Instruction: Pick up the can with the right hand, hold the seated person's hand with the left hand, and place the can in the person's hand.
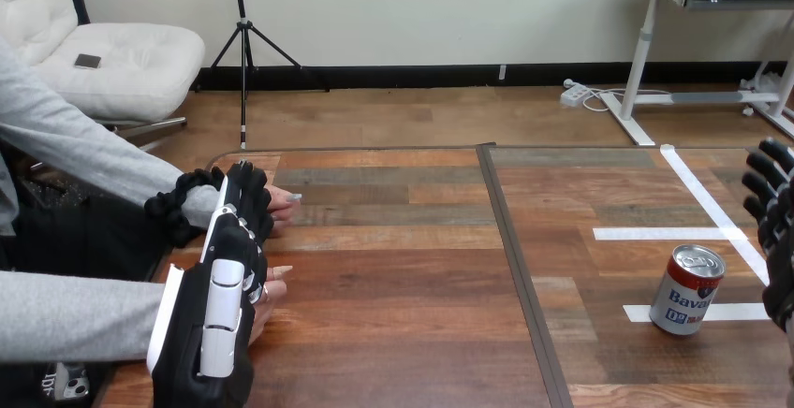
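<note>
I see the red-and-white metal can [688, 288] upright on the wooden counter [403, 268], right side. Right robot hand [773, 204] is beside it, fingers loose, empty. Left robot hand [221, 307] is against the person's hands [279, 200]; it's open.

Wooden table [403, 333] with white tape lines [669, 234], an upright can [687, 290] toward its right.
</note>
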